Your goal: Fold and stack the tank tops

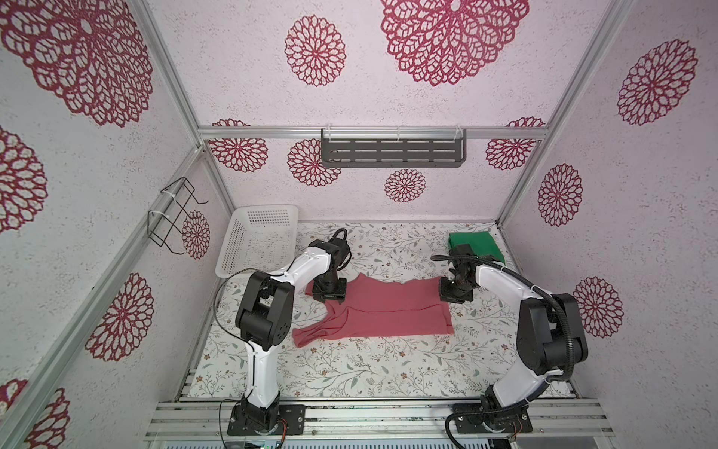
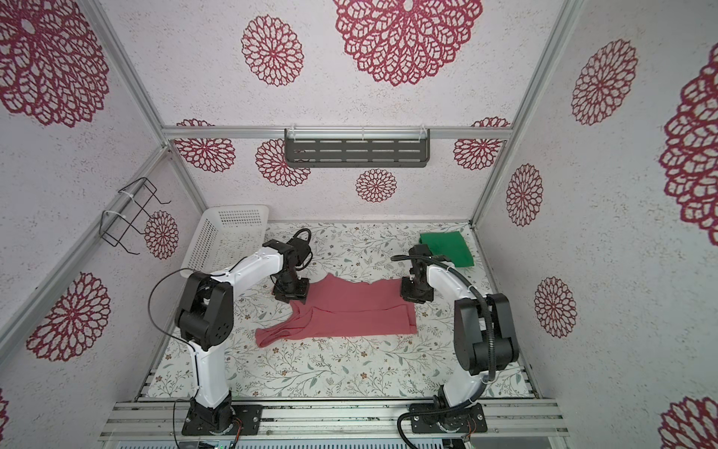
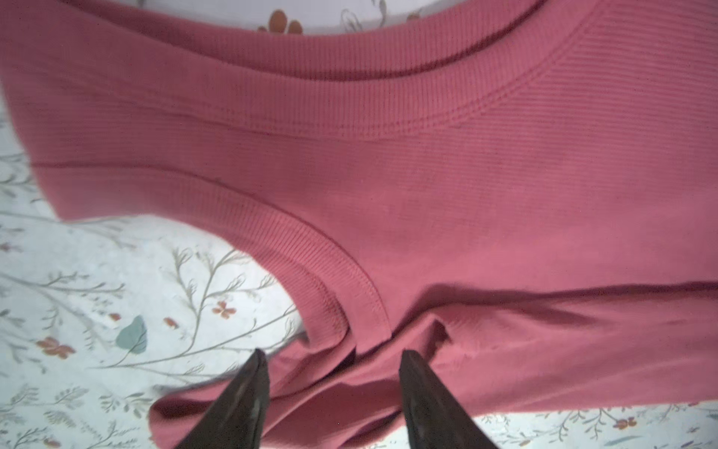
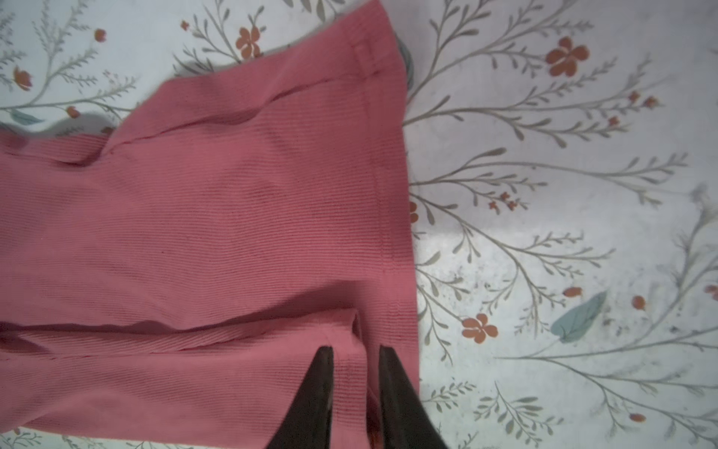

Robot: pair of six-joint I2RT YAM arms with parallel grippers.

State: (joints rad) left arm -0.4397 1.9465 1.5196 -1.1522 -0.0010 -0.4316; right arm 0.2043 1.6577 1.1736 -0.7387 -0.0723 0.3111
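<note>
The dusty pink-red tank top lies spread on the floral table, its near long edge folded over toward the far side and its straps at the left. My left gripper stands open over rumpled cloth by the armhole, at the top's far left corner. My right gripper is at the far right corner by the hem, its jaws a little apart with a strip of pink cloth in the gap. The bright green tank top lies folded at the back right.
A white perforated basket leans in the back left corner, behind the left arm. A dark slotted shelf hangs on the back wall. The patterned tabletop stretches bare toward the front rail.
</note>
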